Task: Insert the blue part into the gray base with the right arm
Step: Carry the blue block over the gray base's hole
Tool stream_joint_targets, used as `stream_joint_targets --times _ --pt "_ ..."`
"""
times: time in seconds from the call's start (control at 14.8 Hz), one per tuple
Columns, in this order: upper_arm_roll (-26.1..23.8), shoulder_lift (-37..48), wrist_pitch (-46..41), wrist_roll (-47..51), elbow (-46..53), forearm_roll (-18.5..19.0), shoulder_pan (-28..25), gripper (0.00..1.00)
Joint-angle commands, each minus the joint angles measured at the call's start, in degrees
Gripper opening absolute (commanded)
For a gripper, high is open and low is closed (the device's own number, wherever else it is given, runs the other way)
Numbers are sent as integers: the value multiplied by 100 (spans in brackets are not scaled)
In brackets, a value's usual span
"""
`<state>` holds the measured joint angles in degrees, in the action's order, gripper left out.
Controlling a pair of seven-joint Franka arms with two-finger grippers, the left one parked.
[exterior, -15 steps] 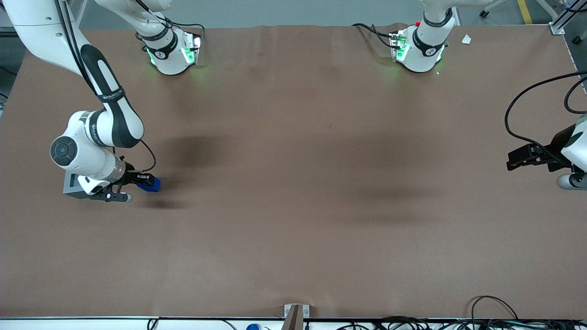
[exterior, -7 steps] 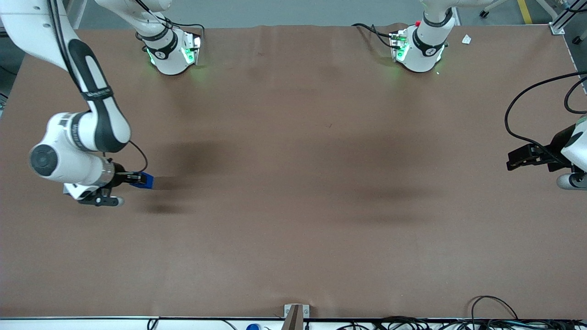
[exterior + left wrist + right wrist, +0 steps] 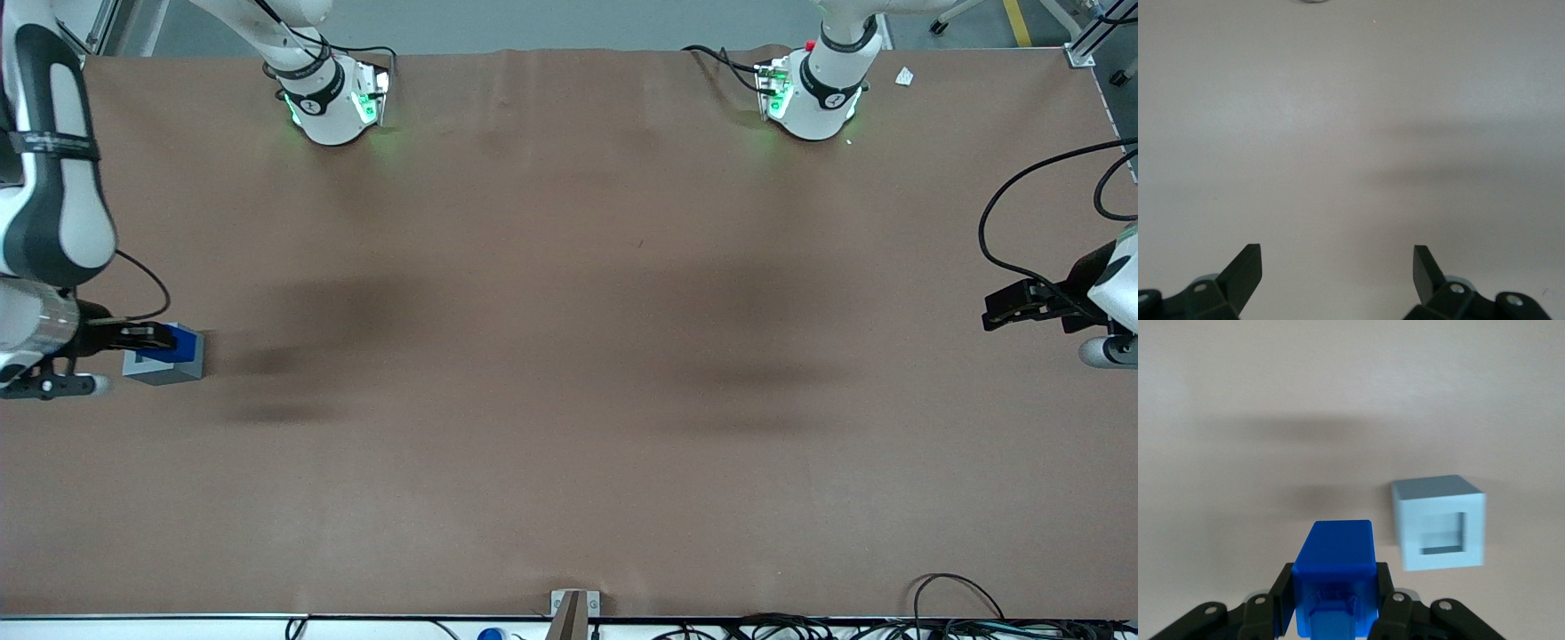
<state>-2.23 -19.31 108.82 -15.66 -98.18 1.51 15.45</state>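
My right gripper is at the working arm's end of the table, shut on the blue part, which it holds well above the height of the gray base. In the right wrist view the blue part sits clamped between the black fingers with its narrower knob toward the camera. The gray base stands on the table beside it, its square socket open and showing.
The brown table carries the two arm bases at the edge farthest from the front camera. The parked arm's gripper and its black cable hang at the other end. Cables and a small bracket lie at the nearest edge.
My right arm has carried the blue part mostly upward, from a spot beside the gray base to well above its height. The grip has not changed.
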Motion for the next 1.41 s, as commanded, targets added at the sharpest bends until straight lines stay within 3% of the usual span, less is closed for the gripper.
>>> stream_joint_targets --times 0.0,0.54,1.35 --pt "-94 -73 112 -401 1 104 343 0" --pt "-94 -634 772 -1150 -43 104 933 0" --pt "-85 -653 632 -965 -87 95 1021 1"
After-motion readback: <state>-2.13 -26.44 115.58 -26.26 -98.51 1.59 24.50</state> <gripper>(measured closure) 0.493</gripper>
